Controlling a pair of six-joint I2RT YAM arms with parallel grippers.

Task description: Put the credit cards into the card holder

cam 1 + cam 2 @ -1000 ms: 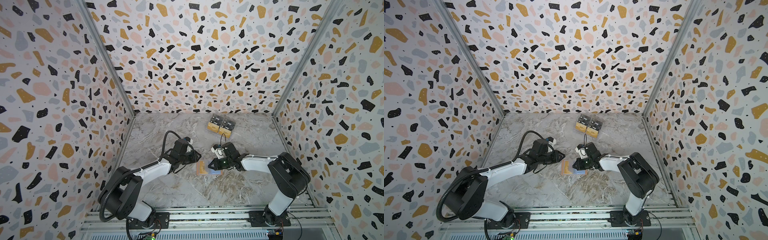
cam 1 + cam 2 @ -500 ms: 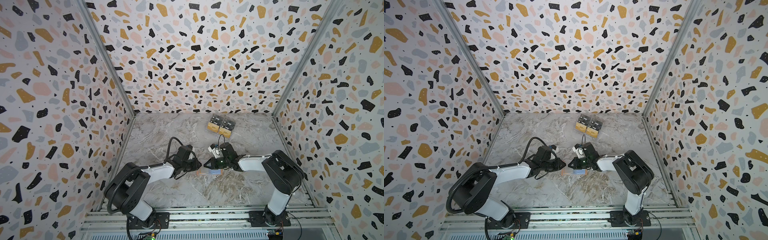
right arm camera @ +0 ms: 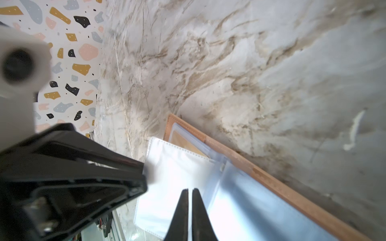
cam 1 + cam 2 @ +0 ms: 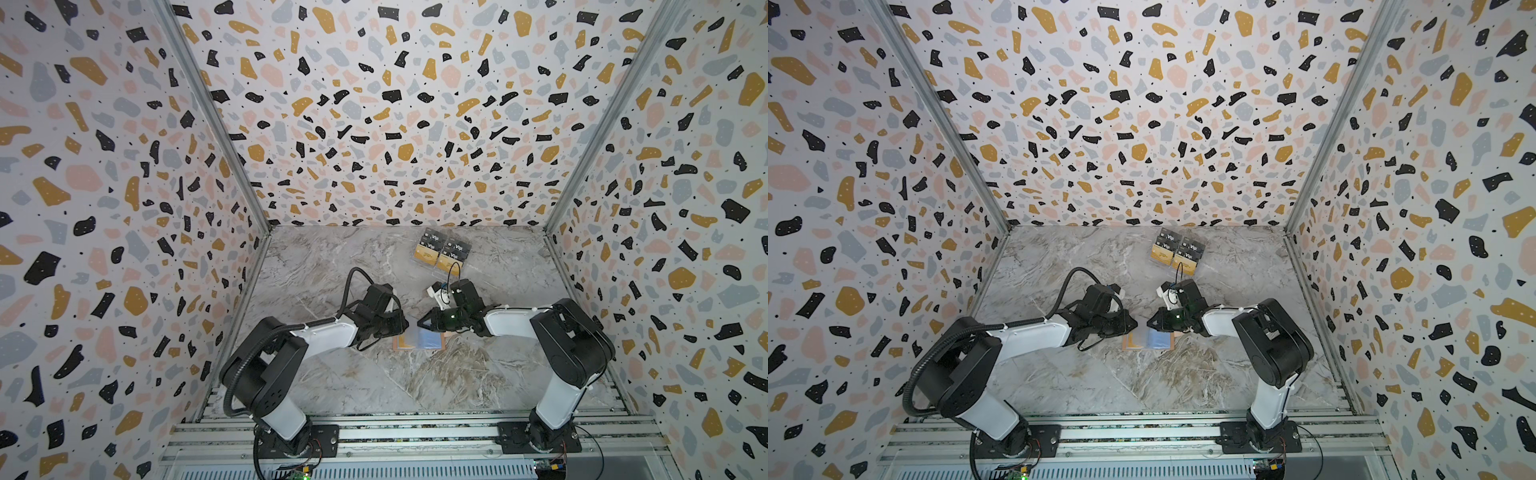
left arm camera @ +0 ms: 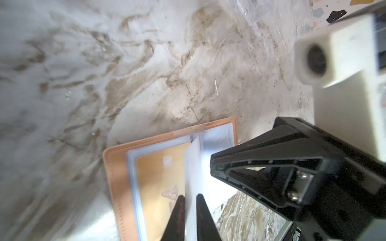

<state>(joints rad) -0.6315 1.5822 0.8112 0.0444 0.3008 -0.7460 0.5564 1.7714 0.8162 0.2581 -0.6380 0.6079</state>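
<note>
While the card holder [image 4: 419, 341] lies open on the tabletop [image 4: 332, 257], credit cards [image 4: 442, 251] well behind it, the left tool [image 5: 189, 200], clamped on a clear sleeve [image 5: 193, 167], should lift it gently as the closed right tool [image 3: 190, 194] pins the other sleeves [image 3: 250, 198].

Our left arm [image 4: 328, 332] and right arm [image 4: 507, 322] are white with black joints; left gripper [image 5: 190, 196] and right gripper [image 3: 190, 189] are black, pointy.

Left hand [image 5: 190, 196], right hand [image 3: 190, 190], both closed.
</note>
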